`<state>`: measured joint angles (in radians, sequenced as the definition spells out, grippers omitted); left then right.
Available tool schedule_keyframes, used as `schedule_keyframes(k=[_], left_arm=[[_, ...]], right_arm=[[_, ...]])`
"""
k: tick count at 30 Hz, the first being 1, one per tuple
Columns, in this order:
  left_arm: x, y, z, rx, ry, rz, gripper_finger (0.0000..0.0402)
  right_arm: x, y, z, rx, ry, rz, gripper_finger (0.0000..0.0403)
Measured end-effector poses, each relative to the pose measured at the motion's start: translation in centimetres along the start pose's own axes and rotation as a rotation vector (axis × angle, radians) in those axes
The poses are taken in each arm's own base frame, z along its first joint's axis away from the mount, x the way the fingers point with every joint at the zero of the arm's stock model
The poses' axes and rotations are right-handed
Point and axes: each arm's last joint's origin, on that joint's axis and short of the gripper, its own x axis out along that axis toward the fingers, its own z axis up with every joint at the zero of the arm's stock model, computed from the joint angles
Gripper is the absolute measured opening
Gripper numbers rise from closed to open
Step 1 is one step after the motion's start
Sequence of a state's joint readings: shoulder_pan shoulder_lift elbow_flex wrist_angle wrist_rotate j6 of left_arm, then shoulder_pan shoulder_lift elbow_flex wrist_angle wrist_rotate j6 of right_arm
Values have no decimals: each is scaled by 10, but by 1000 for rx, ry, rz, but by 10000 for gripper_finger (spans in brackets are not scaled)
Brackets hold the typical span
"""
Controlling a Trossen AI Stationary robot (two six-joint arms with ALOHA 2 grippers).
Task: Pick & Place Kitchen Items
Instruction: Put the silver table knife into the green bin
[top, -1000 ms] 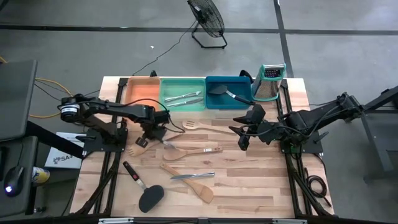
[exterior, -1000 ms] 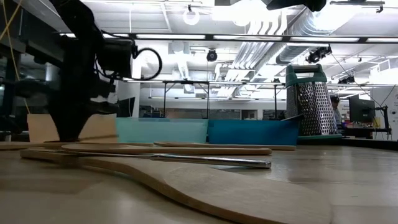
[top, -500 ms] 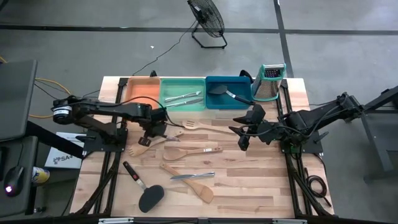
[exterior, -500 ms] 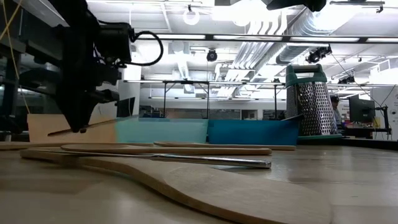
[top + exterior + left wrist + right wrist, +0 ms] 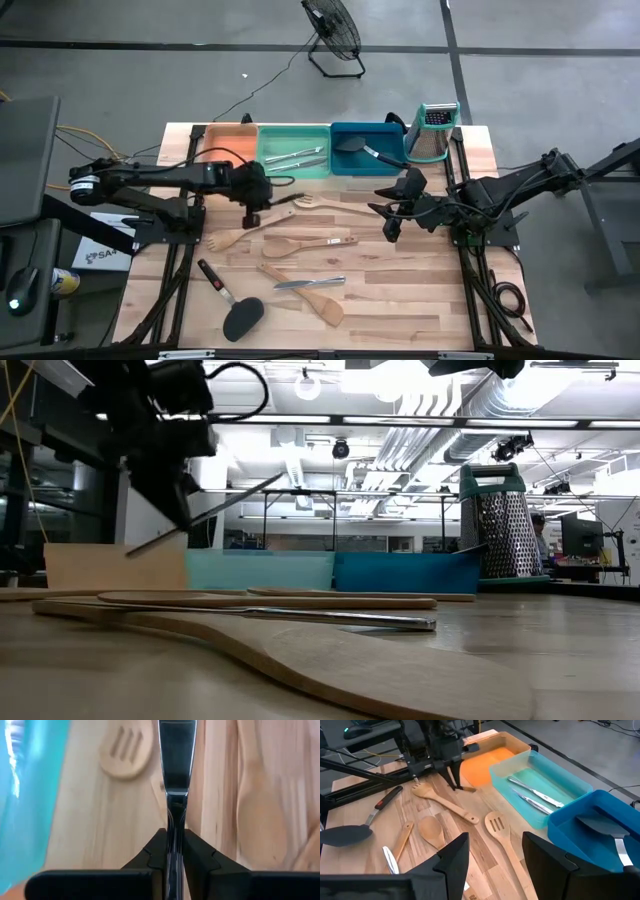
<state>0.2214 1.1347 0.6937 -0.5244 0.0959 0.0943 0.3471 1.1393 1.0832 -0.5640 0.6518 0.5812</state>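
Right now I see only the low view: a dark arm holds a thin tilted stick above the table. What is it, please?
Observer: A piece of silver cutlery. The left claw is shut on its handle.
Operator: Where above the table is it?
Observer: Close to the green tray, which already holds two silver pieces.
Operator: And the other arm?
Observer: The right claw hovers open and empty over the table, near the slotted wooden spoon.
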Motion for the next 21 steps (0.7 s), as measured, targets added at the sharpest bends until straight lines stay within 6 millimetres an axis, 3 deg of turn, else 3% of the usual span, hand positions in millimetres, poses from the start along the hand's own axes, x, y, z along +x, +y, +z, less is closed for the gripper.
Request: schedule_keyframes(k=[12, 21], left_arm=[[-7, 4, 36, -129, -383, 47, 32], [-15, 9, 50, -176, -549, 181, 32]], right_arm=[[0, 0, 0, 2, -3, -3, 175], [0, 0, 1, 9, -16, -10, 175]])
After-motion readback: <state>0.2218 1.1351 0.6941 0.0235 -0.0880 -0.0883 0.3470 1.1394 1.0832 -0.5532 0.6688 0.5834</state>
